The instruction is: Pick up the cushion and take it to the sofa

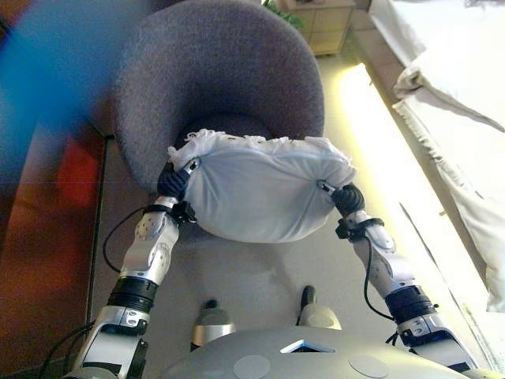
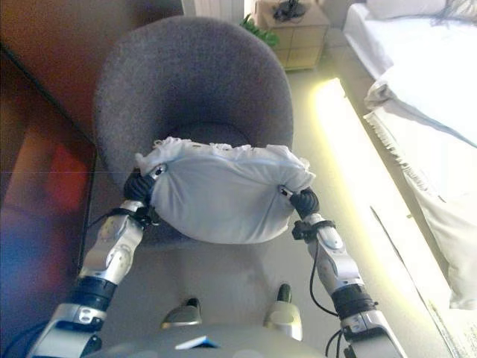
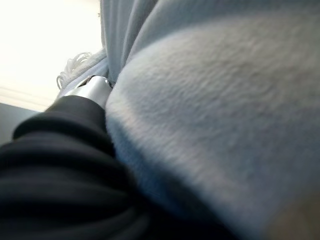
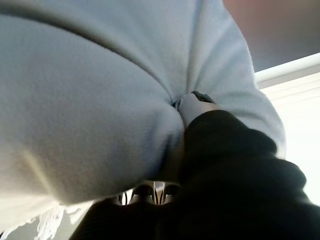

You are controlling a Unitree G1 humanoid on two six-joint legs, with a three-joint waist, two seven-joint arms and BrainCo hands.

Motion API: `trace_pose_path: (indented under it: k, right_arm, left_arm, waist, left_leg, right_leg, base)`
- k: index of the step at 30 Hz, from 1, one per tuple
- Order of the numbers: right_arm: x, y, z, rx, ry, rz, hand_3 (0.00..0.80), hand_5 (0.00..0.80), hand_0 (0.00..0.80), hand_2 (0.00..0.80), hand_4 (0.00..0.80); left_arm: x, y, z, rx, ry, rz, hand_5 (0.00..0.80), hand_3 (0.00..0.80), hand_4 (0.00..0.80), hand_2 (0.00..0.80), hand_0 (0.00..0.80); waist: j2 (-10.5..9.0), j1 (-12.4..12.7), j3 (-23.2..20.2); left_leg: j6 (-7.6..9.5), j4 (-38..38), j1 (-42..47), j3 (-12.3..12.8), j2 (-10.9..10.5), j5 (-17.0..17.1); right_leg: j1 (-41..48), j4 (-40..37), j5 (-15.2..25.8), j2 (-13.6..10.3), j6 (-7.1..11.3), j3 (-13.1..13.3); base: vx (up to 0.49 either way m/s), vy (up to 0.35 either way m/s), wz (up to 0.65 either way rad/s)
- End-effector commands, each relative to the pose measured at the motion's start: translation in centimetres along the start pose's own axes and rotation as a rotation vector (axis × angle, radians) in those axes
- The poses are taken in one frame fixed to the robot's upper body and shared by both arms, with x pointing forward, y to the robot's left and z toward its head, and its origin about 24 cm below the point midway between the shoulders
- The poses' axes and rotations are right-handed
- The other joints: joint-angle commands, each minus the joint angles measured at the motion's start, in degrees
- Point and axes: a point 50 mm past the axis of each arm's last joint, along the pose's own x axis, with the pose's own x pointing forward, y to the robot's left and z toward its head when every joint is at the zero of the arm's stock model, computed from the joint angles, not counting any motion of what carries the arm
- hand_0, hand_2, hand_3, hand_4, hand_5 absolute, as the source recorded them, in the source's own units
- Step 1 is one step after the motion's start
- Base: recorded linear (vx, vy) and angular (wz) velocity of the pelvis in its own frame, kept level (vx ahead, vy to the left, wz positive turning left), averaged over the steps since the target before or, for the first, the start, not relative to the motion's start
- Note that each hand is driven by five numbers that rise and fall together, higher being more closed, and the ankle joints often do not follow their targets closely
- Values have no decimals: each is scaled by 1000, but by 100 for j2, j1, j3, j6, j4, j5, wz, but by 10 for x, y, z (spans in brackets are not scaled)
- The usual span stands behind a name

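Note:
I hold a pale blue cushion (image 1: 256, 193) with a white fringed edge in the air between both hands, just in front of a grey tub chair (image 1: 221, 71). My left hand (image 1: 175, 181) grips the cushion's left end and my right hand (image 1: 347, 197) grips its right end. The cloth puckers around each thumb. In the left wrist view the cushion (image 3: 215, 100) fills the picture past the hand's dark cover (image 3: 55, 165). In the right wrist view the thumb (image 4: 192, 105) digs into the cushion (image 4: 90, 100). The fingers are hidden behind the cushion.
The grey chair stands right ahead, its seat behind the cushion. A bed with white bedding (image 1: 458, 79) runs along the right side. A small wooden cabinet (image 2: 294, 33) stands at the back. A dark wooden wall (image 2: 37, 186) lines the left. Pale floor (image 1: 260, 276) lies below.

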Motion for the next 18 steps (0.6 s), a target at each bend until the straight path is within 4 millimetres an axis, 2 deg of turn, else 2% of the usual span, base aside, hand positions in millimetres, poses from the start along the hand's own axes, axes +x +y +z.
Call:
trace_pose_path:
  k: [1, 5, 6, 8, 10, 12, 14, 18]
  right_arm:
    - [18, 20, 48, 25, -203, 99, 800, 800, 800, 800, 800]
    - [17, 20, 47, 55, -208, 85, 800, 800, 800, 800, 800]
    - [16, 20, 47, 75, -217, 83, 800, 800, 800, 800, 800]
    - [12, 21, 44, 77, -234, 79, 800, 800, 800, 800, 800]
    - [7, 18, 40, 65, -227, 72, 800, 800, 800, 800, 800]
    - [5, 14, 37, 52, -212, 75, 800, 800, 800, 800, 800]
    - [5, 8, 36, 47, -194, 72, 800, 800, 800, 800, 800]
    - [5, -4, 37, 65, -175, 42, 800, 800, 800, 800, 800]
  left_arm:
    - [11, -5, 37, 1, -169, -37, 800, 800, 800, 800, 800]
    - [12, -7, 35, 18, -147, -67, 800, 800, 800, 800, 800]
    - [13, -8, 34, 25, -141, -81, 800, 800, 800, 800, 800]
    - [14, -9, 33, 37, -136, -102, 800, 800, 800, 800, 800]
    - [16, -9, 32, 23, -132, -104, 800, 800, 800, 800, 800]
    - [18, -9, 34, 20, -136, -108, 800, 800, 800, 800, 800]
    - [18, -9, 33, 26, -133, -113, 800, 800, 800, 800, 800]
    - [19, -16, 30, 34, -116, -136, 800, 800, 800, 800, 800]
  waist:
    - [73, -29, -292]
    - [77, -46, -306]
    - [76, -54, -270]
    - [116, -126, -194]
    - [232, -246, -15]
    - [286, -320, 89]
    - [226, -378, 141]
    - [-93, -542, 130]
  left_leg:
    - [821, 324, -342, 341, -600, -100]
    - [947, 524, -373, 263, -693, -236]
    - [1018, 623, -412, 189, -739, -299]
    - [1208, 830, -540, 16, -821, -410]
    - [1280, 929, -500, -145, -867, -499]
    - [1251, 912, -425, -229, -870, -497]
    - [1203, 906, -291, -286, -908, -542]
    - [1169, 1057, -65, -459, -1093, -888]
  right_leg:
    - [181, 326, -328, 91, -87, -108]
    - [70, 820, -166, -143, -114, 108]
    - [-3, 1217, -66, -255, -118, 246]
    - [-490, 2363, 332, -389, -160, 686]
    - [-1127, 3584, 647, -341, -235, 1105]
    - [-1477, 3845, 863, -258, -211, 1249]
    - [-1561, 3440, 973, -174, -132, 1276]
    - [-1401, 1518, 907, 117, 78, 1208]
  base:
    - [86, 123, -17]
    - [59, 114, -5]
    - [-2, 135, 8]
    - [-23, 174, 15]
    - [-21, 194, 36]
    - [58, 106, 42]
    - [192, -23, 24]
    - [322, -146, 14]
